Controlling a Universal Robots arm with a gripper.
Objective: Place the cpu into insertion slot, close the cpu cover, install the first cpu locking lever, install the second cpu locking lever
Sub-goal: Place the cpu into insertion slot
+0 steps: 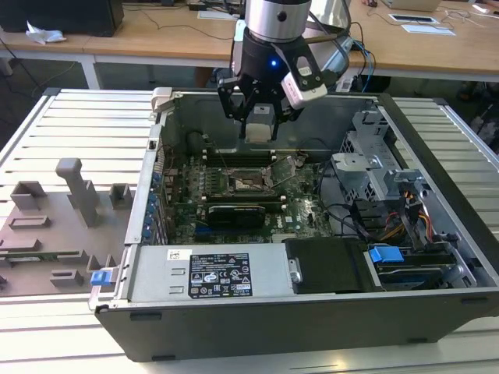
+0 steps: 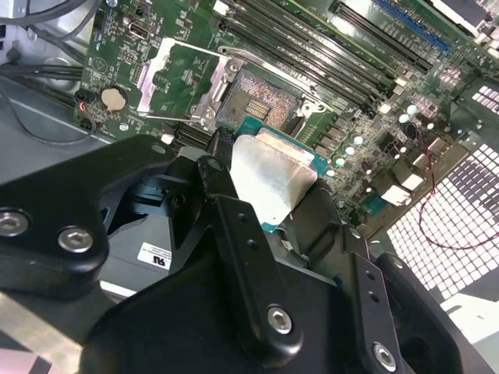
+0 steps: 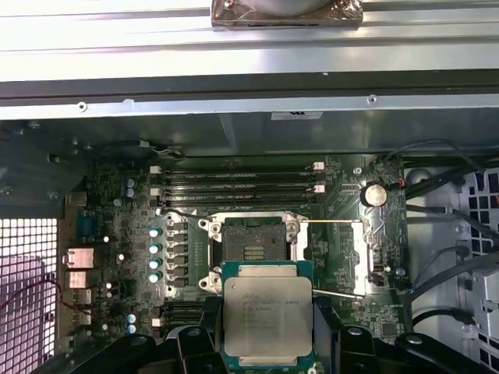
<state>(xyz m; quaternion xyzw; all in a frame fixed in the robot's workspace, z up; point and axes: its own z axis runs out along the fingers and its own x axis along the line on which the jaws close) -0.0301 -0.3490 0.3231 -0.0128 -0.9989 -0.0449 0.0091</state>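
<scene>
Gripper (image 1: 259, 125) grips cpu (image 3: 267, 319) level above insertion slot (image 3: 253, 241); cpu cover (image 3: 369, 249) stands open, leaving socket accessible

1 cpu (image 3: 267, 315), 1 insertion slot (image 3: 251, 241), 1 cpu cover (image 3: 368, 253), 1 gripper (image 1: 259, 123), 1 coin battery (image 3: 374, 194), 1 computer case (image 1: 312, 319).
</scene>
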